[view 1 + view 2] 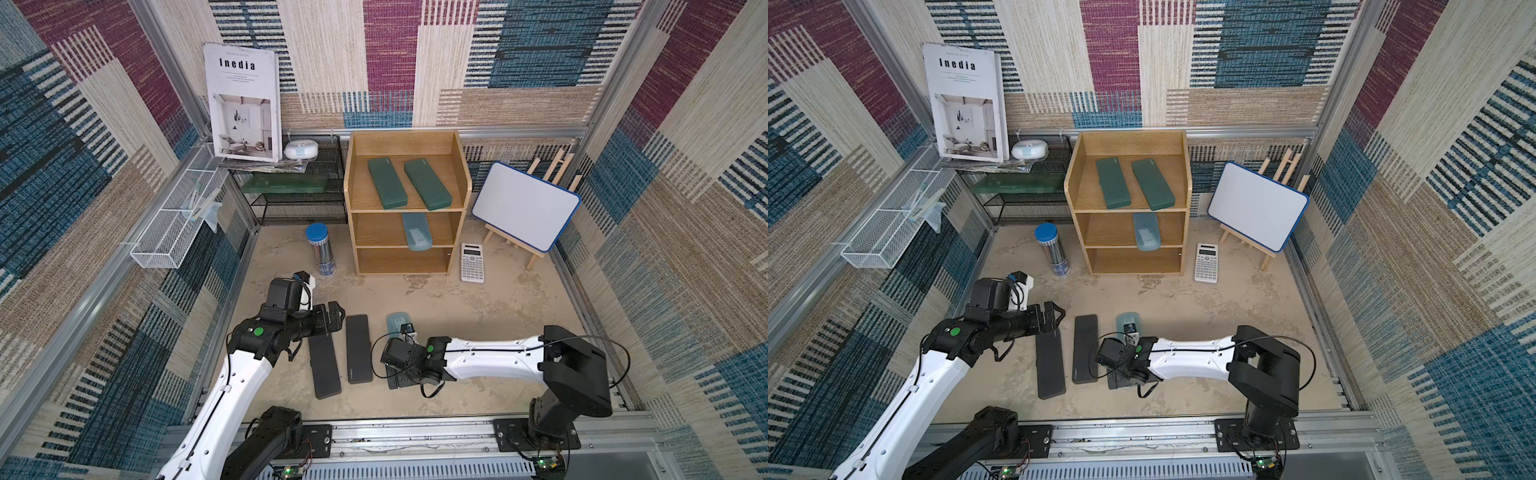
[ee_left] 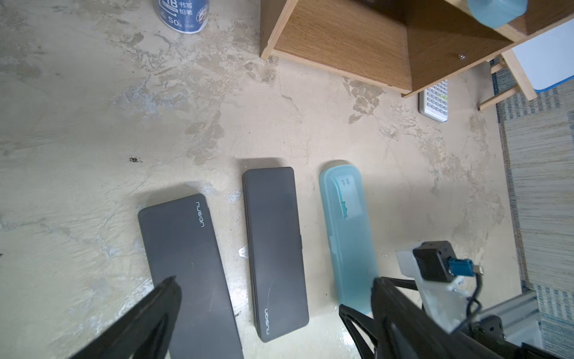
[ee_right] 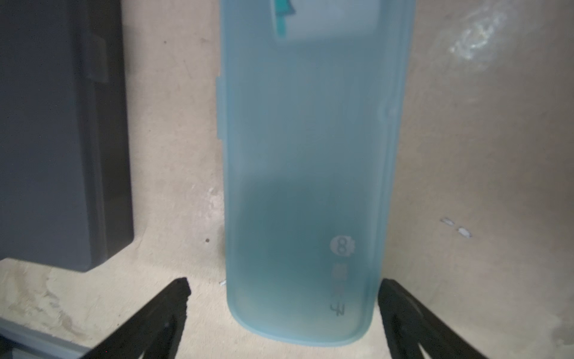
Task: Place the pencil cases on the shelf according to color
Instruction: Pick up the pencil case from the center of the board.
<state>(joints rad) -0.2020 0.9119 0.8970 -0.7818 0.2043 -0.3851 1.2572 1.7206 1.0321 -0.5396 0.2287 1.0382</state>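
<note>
Right tool (image 3: 285, 284), jaws spread, straddles the near end of the teal case (image 3: 310, 140), which lies flat on the counter (image 1: 478, 316). Its long axis runs straight ahead of the tool toward the shelf (image 1: 403, 143), so you would close across its short width. Your right arm is the nearer. Left tool (image 1: 334, 318), likewise spread and holding nothing, hovers by the far end of the outer black case (image 1: 324, 365); the inner black case (image 1: 358, 349) lies between it and the teal case. Shelf contents: top tier, first green case (image 1: 387, 182) and second green case (image 1: 427, 184); middle tier, shelved teal case (image 1: 416, 231) overhanging the front edge; bottom tier, nothing visible.
</note>
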